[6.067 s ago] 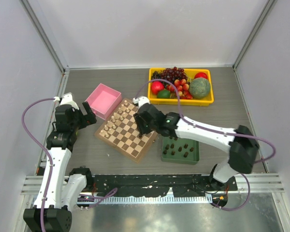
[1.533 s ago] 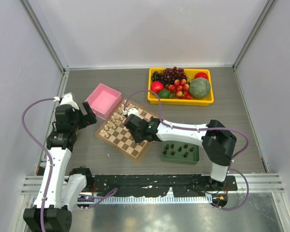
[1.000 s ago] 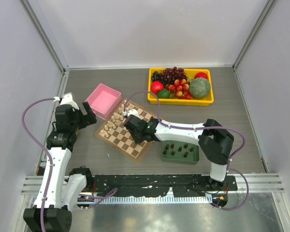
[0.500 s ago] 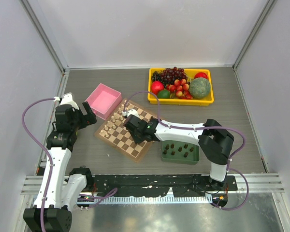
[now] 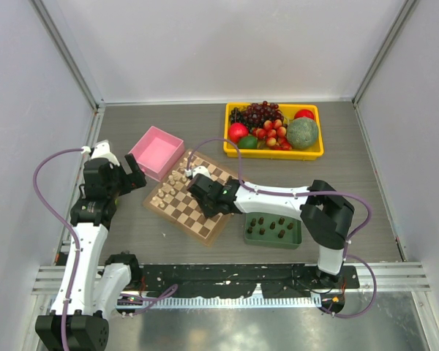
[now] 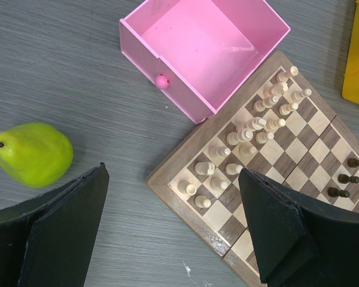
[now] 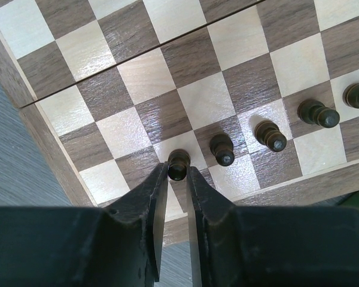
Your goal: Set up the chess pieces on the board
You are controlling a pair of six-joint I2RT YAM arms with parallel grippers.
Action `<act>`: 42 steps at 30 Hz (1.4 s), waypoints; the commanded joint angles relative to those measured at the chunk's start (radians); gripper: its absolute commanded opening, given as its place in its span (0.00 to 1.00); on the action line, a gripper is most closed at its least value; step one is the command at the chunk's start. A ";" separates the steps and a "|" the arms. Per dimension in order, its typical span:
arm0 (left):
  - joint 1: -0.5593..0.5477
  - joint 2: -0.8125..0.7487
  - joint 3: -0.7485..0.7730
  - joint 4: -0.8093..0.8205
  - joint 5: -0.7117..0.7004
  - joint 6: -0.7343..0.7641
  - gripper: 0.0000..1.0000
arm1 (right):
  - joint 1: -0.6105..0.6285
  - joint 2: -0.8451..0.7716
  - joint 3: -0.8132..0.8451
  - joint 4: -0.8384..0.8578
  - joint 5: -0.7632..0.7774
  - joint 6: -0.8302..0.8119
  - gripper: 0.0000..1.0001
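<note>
The board [image 7: 185, 89] fills the right wrist view. My right gripper [image 7: 178, 171] is part open around a dark pawn [image 7: 178, 159] that stands on a light square in the second row from the near edge. More dark chess pieces [image 7: 222, 148] stand in a line to its right. From above, the right gripper [image 5: 205, 191] is low over the middle of the board [image 5: 177, 212]. Further dark pieces [image 5: 271, 225] stand in the green tray. My left gripper [image 6: 172, 170] hangs open, high above the board's left corner, holding nothing.
A green tray [image 5: 295, 238] lies right of the board. The pink box [image 5: 156, 152] touches the board's far corner. Cream pieces [image 6: 251, 128] fill the board's left side. A yellow fruit tray [image 5: 274, 152] stands at the back. A green pear [image 6: 33, 153] lies left.
Six seconds ago my right gripper was higher up over the board; it has since moved left, down to the board. Over the last second it has barely moved. The left arm is still.
</note>
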 commanded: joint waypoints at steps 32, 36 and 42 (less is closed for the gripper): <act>0.004 0.002 0.037 0.013 0.017 -0.012 0.99 | -0.388 -0.613 -0.517 0.023 -0.037 0.077 0.40; 0.004 0.002 0.037 0.013 0.017 -0.010 0.99 | -0.407 -0.580 -0.534 0.023 -0.033 0.063 0.39; 0.004 0.004 0.037 0.012 0.017 -0.010 0.99 | -0.413 -0.507 -0.536 0.030 -0.031 0.057 0.36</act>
